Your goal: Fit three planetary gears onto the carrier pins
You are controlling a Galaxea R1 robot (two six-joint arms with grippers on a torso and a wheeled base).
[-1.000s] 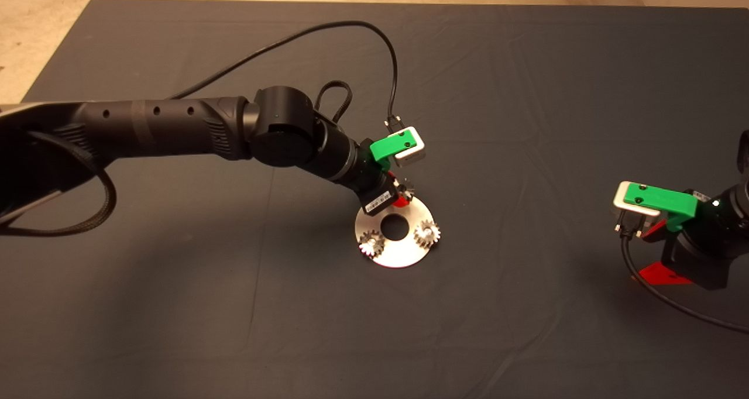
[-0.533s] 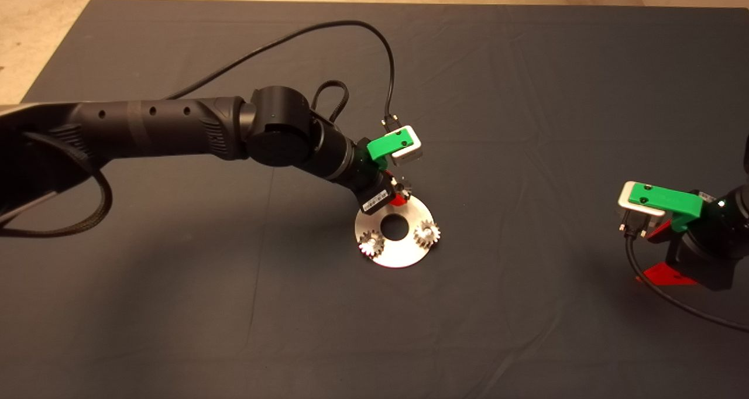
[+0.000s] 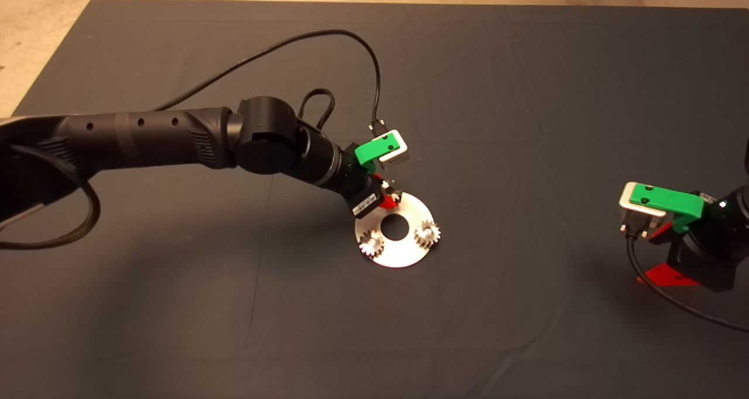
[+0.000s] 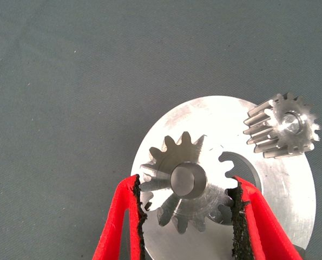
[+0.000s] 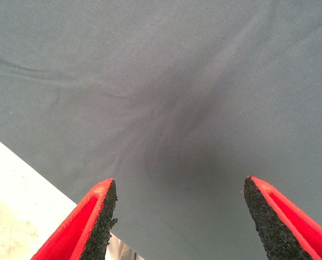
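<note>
My left pincer (image 4: 185,208) has shifted toward the flat round silver disc's (image 4: 282,195) far-left edge, clamping the third small silvery-grey spur gear (image 4: 186,181); seating remains.

Three planetary gears show in all: two sit on the disc (image 3: 409,212), one (image 3: 372,245) at its near-left edge and one (image 3: 426,233) at its near-right edge, and a third (image 4: 185,184) is gripped between the pads of the left hand (image 4: 186,208). One disc lies on the one dark mat (image 3: 526,124). Two hands are in view, left and right (image 5: 179,216). One cable (image 3: 281,48) loops above the left arm.
</note>
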